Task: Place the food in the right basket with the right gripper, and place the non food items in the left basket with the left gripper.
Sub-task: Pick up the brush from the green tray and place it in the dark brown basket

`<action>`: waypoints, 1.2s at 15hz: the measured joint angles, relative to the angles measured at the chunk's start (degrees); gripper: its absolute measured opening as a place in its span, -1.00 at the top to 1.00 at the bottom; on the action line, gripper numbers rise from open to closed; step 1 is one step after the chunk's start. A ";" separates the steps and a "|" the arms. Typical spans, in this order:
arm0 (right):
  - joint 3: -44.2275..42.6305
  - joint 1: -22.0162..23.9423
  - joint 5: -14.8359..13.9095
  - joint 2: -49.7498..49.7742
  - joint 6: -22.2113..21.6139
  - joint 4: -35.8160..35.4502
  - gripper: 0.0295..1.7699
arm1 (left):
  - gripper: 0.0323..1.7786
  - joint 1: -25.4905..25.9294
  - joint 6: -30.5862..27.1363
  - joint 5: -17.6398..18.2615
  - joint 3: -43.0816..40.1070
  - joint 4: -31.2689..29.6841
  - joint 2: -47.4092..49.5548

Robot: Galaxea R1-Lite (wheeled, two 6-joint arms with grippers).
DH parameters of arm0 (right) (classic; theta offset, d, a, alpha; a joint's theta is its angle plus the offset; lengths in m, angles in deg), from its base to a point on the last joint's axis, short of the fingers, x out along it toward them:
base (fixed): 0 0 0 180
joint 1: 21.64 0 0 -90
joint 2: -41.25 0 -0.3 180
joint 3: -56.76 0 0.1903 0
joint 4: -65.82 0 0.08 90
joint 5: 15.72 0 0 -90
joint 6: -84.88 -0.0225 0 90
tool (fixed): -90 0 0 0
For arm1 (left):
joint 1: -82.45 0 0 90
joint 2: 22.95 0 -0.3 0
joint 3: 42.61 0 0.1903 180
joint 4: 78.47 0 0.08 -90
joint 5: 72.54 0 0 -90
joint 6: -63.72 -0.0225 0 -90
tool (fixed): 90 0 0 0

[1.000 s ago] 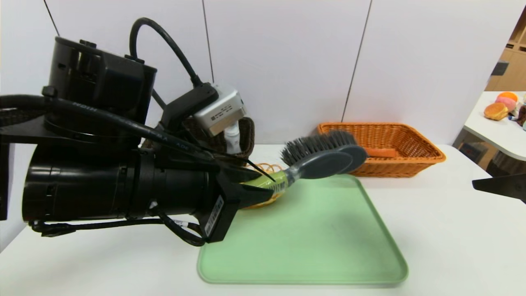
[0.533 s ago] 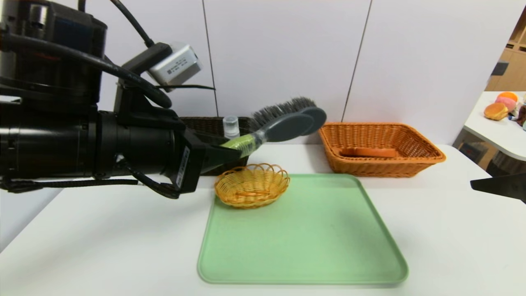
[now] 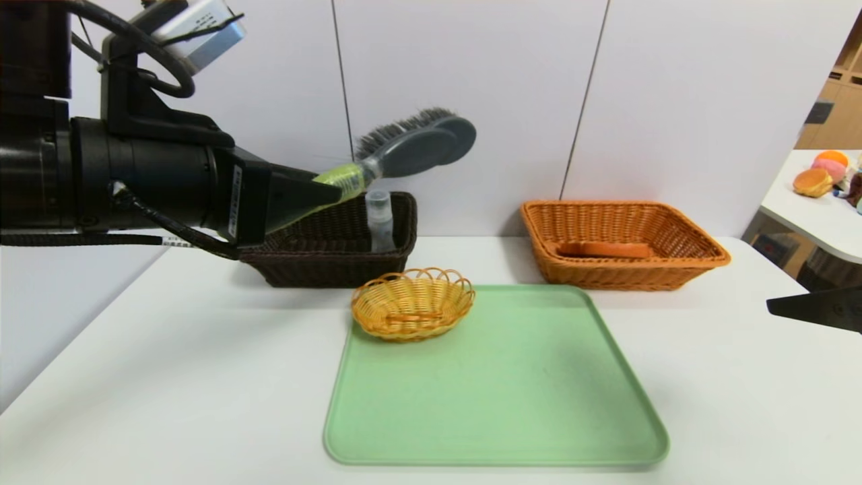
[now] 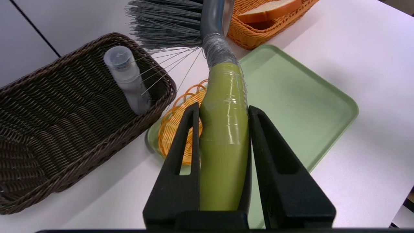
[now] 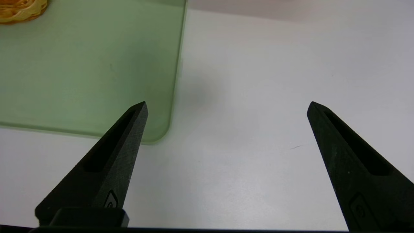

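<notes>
Landmark: green tray (image 3: 498, 391) on the white counter (image 3: 168, 404)
Left tool (image 4: 223, 129): closed on the brush's green handle (image 4: 223, 136), above and left of the tray
Right tool (image 5: 228, 108): open, right of the tray
Dark basket (image 3: 323, 263): behind-left of the tray, bottle (image 3: 380, 222) inside
Orange basket (image 3: 626, 273): behind-right, bread (image 3: 606, 250) inside
Small wicker basket (image 3: 413, 306): on the tray's back-left corner
Room: pale wall panels (image 3: 465, 101) behind the tray
</notes>
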 joint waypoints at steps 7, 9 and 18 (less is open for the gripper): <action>0.33 0.05 -0.02 -0.11 -0.11 -0.05 -0.92 | 0.45 9.40 -0.11 0.37 1.33 2.33 -0.28; 0.33 0.13 -0.02 -0.20 -0.11 -0.11 -0.92 | 0.45 12.02 -0.16 0.46 1.49 3.41 -0.77; 0.55 0.51 0.07 -0.55 -0.17 -0.11 -0.92 | 0.45 16.96 -0.07 0.33 1.55 5.58 -4.49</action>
